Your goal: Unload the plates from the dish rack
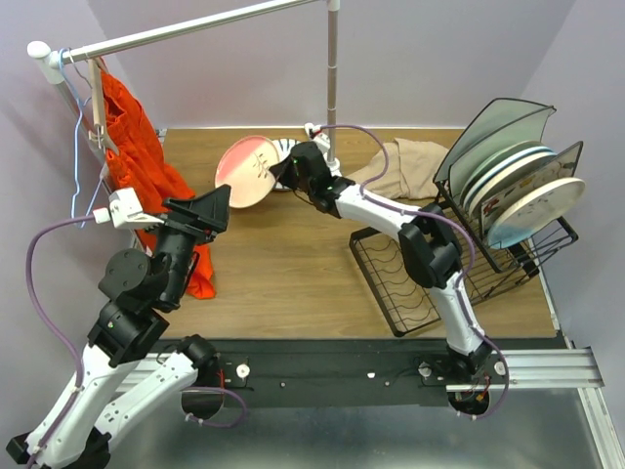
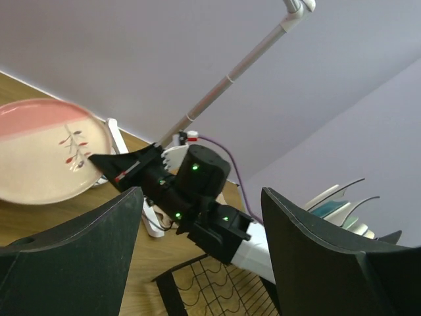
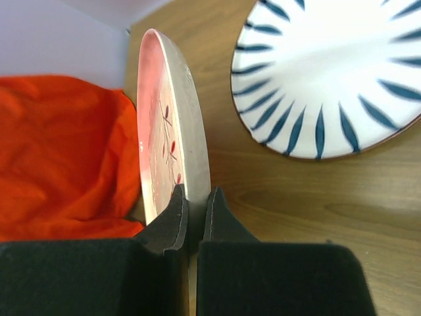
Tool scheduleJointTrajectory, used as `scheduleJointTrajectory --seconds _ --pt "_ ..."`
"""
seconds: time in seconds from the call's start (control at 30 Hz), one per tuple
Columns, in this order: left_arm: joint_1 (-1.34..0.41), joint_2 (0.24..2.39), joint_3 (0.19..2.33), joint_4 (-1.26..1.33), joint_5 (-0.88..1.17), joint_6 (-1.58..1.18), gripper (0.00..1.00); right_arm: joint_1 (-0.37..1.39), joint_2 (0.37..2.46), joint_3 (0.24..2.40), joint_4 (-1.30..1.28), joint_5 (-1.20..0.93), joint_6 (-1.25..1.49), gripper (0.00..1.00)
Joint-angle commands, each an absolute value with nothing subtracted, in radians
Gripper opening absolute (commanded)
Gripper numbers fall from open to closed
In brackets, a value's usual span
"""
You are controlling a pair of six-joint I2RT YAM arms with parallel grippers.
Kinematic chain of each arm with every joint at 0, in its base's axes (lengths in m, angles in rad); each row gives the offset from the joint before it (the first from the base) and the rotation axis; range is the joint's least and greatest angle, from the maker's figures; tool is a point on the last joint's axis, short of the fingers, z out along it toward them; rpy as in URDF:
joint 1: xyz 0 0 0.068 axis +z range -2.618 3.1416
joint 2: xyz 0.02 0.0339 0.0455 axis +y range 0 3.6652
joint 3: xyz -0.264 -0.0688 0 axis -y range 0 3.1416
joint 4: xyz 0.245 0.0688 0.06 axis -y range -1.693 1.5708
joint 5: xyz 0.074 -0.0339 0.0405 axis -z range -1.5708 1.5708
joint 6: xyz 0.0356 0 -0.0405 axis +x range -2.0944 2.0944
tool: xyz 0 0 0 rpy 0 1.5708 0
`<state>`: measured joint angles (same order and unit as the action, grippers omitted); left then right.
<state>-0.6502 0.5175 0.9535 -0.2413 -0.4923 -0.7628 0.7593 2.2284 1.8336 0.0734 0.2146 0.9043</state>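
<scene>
At far centre: right arm stretched long and low over the table (image 1: 283, 278), with the right gripper (image 1: 284, 176) at the right-hand rim of the pink plate (image 1: 249, 171).
Right grip: black fingers (image 3: 172, 224) pinched tight on the pink plate's rim; the plate is held tilted above the table.
Left arm: folded up at the near left, with the left gripper (image 1: 208, 209) raised off the table, jaws spread wide and holding nothing.
Pink plate: round and glazed, a pink band over cream, with small red leaf sprigs.
Striped plate (image 3: 332, 72): round, white with dark dashes radiating from the centre, flat on the table just beside the pink one.
Rack (image 1: 391, 283): black wire at the right, a tray base of wavy wires and an upright slotted part.
Racked plates (image 1: 518, 195): several on edge in the upright part, round and square, pale and dark.
Table: brown wood grain.
Room: lilac walls (image 1: 439, 59); a white rail (image 1: 195, 32) with orange cloth (image 1: 142, 156) hanging at the left; beige cloth (image 1: 410, 166) crumpled by the rack.
</scene>
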Motion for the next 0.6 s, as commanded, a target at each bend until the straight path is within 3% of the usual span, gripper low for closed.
scheduleJointTrajectory --seconds 0.0,0.5,0.57 --pt "-0.653 0.451 0.968 -0.279 -0.472 -0.724 0.81 0.804 2.292 1.963 0.207 0.267 0.949 0.01" --pt "-0.652 0.376 0.963 -0.287 -0.451 -0.744 0.80 0.862 2.618 2.209 0.207 0.239 1.077 0.01" --pt "-0.653 0.371 0.963 -0.293 -0.456 -0.744 0.80 0.862 2.625 2.194 0.204 0.247 1.112 0.06"
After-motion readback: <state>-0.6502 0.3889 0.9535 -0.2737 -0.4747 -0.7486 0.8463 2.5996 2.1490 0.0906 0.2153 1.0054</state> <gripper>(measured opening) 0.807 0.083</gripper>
